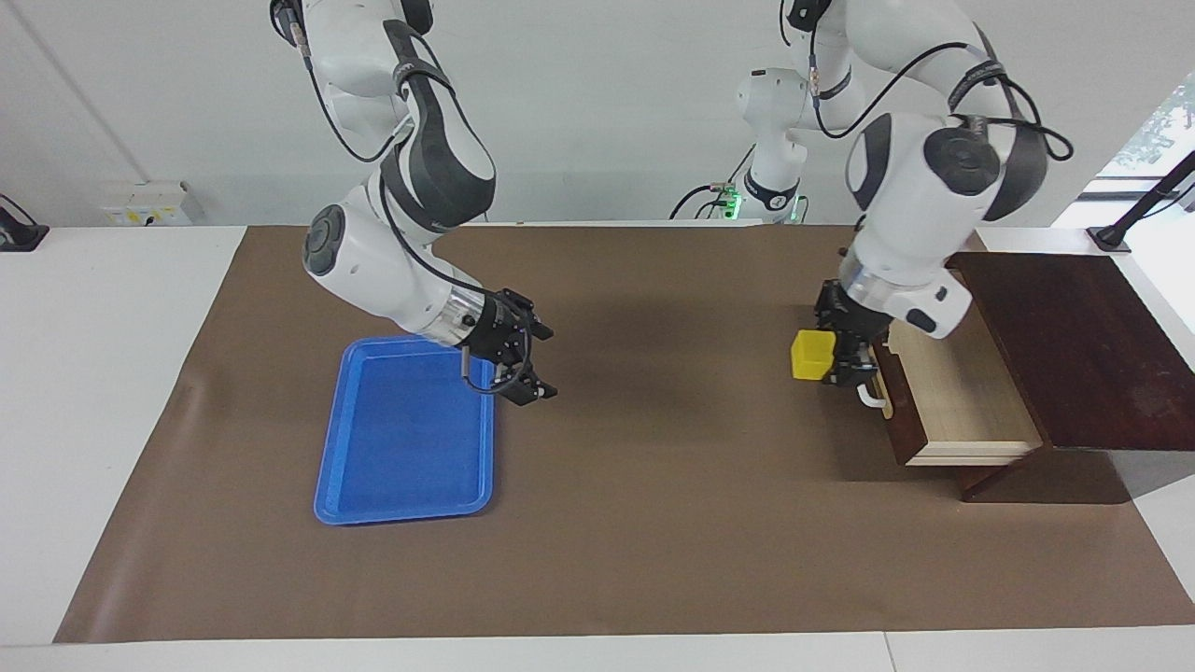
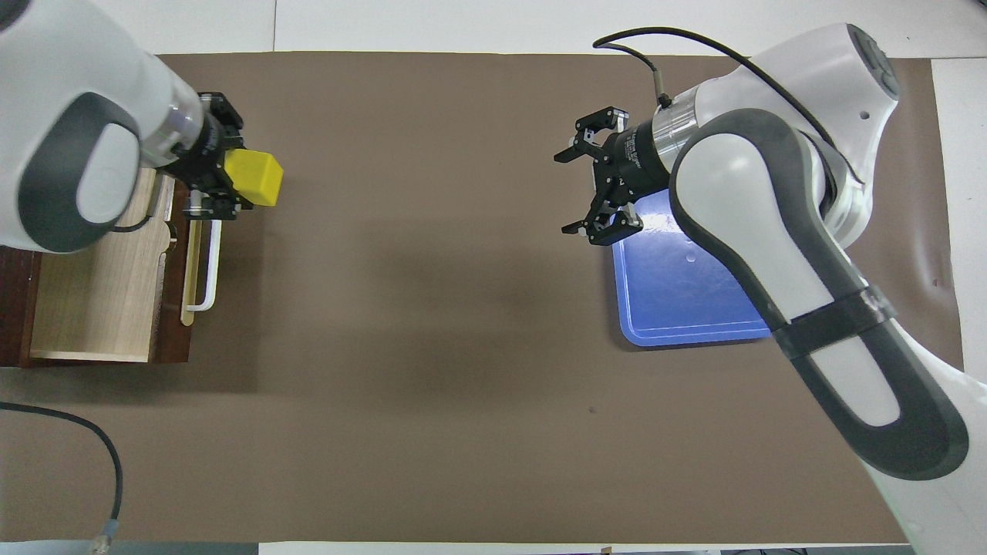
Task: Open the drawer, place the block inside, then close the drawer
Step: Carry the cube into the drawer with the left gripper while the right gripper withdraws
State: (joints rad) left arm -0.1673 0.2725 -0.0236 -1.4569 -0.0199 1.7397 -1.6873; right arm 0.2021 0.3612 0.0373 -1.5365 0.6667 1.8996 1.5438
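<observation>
A brown mat [image 1: 653, 523] covers the table. The left gripper [image 1: 834, 362] is clamped on the block [image 1: 811, 356], up over the open drawer [image 1: 962, 401]'s handle. The block looks light and hard, held by flat sides; a cube, no long way. The right gripper [image 1: 523, 369] moves, spread apart, just beside the blue tray [image 1: 401, 448].

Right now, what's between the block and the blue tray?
Only bare brown mat, clearest overhead, between the block in the left gripper and the tray.
</observation>
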